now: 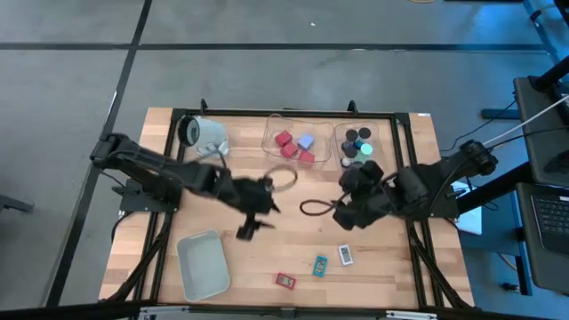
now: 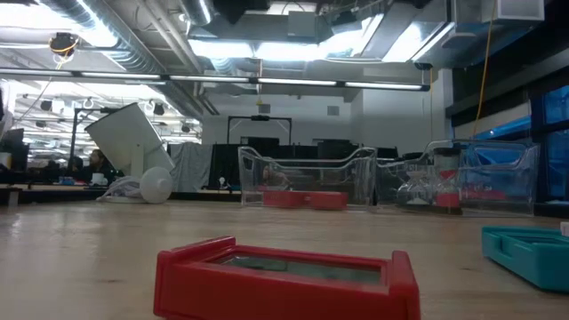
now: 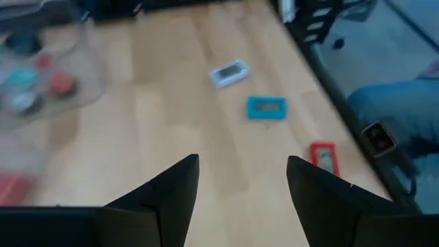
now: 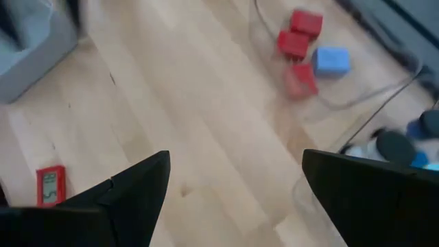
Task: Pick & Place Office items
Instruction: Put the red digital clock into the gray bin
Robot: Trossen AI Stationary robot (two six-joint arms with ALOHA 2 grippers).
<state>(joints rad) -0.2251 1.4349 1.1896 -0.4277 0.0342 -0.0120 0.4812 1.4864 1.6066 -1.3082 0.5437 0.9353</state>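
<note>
Left tool (image 1: 252, 224) hangs over mid surface (image 1: 267, 258), fingers (image 3: 168, 195) spread, nothing between them; its wrist view looks past the tips at bare wood, with the white card (image 3: 228, 73), teal card (image 3: 266, 108) and red card (image 3: 324, 157) farther ahead and apart from it. Right tool (image 1: 348, 216) hovers right of centre, jaws spread wide, empty; the red card (image 4: 50, 186) shows off to one side of its tips, and the red blocks (image 4: 296, 42) with the pale blue block (image 4: 332, 60) lie well beyond. From above, red card (image 1: 285, 280), teal card (image 1: 320, 264) and white card (image 1: 346, 256) lie in a row near the front edge, between the two tools and nearer the front than both. Grey-white bin (image 1: 203, 265) sits front left. Farther back, a clear bin (image 1: 271, 133) holds the red and pale blue blocks (image 1: 294, 145); the next clear bin (image 1: 339, 138) holds black, blue and teal cylinders (image 1: 358, 142). White cylinder (image 1: 203, 133) lies back left.
</note>
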